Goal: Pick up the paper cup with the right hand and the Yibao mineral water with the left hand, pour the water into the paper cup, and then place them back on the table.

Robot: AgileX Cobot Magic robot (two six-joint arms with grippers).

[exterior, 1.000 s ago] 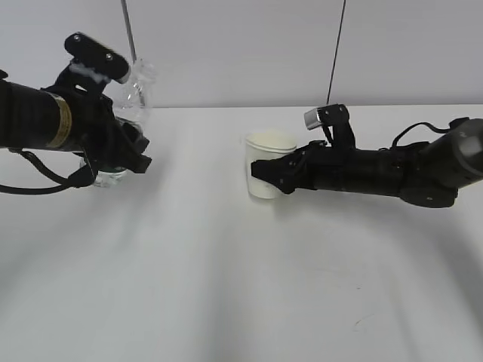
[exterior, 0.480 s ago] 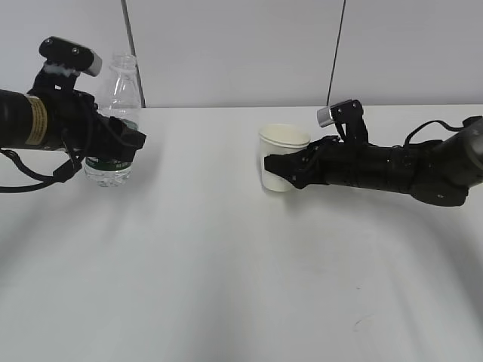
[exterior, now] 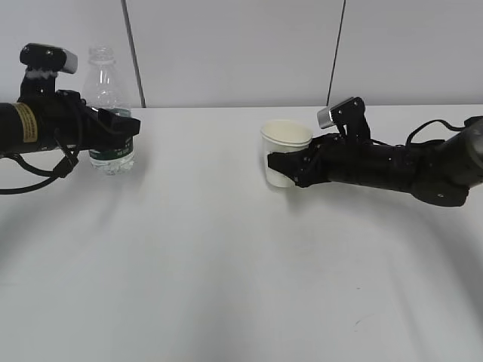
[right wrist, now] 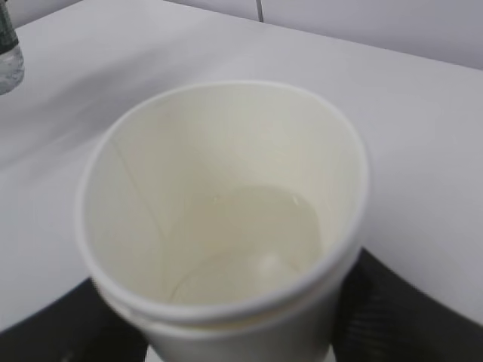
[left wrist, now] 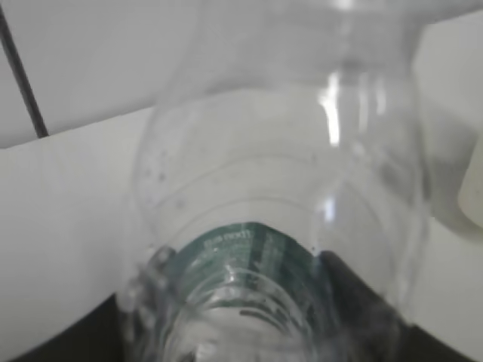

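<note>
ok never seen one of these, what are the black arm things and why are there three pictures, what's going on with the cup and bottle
The black things are two robot arms, each ending in a pair of jaws that pinch like fingers. The wide picture is taken from in front, looking across a white table. The other two come from small cameras on the arms' wrists, so they show a close view of whatever each arm holds.

The left gripper is closed around a clear water bottle at its green label; the bottle stands upright, cap off. Whether its base touches the table I cannot tell. The left wrist view looks straight through that bottle.

The right gripper clasps a cream paper cup, also upright. The right wrist view looks down into the cup, which has a little water in the bottom.
</note>
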